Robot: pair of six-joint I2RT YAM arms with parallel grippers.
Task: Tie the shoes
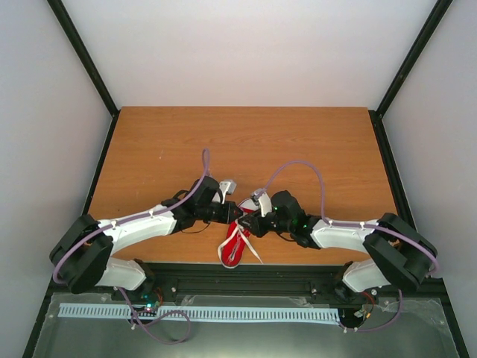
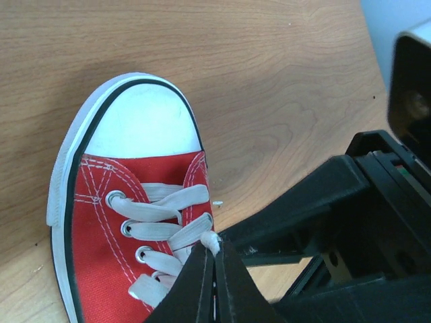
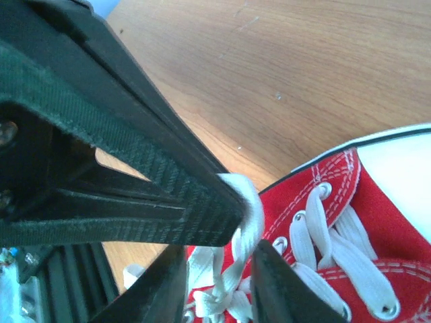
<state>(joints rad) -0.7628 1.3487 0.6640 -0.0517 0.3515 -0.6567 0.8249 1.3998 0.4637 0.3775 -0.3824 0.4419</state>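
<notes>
currently judged: lace tightening | small red canvas sneaker with white toe cap (image 1: 235, 246) seen lower centre of top view | left gripper (image 2: 214, 254) pinched on flat white lace (image 2: 210, 240) | right gripper (image 3: 219, 254) slightly parted around lace | right should be closed first, then strands pulled apart evenly.

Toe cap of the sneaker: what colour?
The toe cap is white, edged in black; clearest in the left wrist view.

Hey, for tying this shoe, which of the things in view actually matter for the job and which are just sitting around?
Part of the job:
red sneaker
white laces
left gripper, pinching a lace
right gripper, a lace between its parted jaws

Just there:
wooden table
white slotted strip on the near ledge
</notes>
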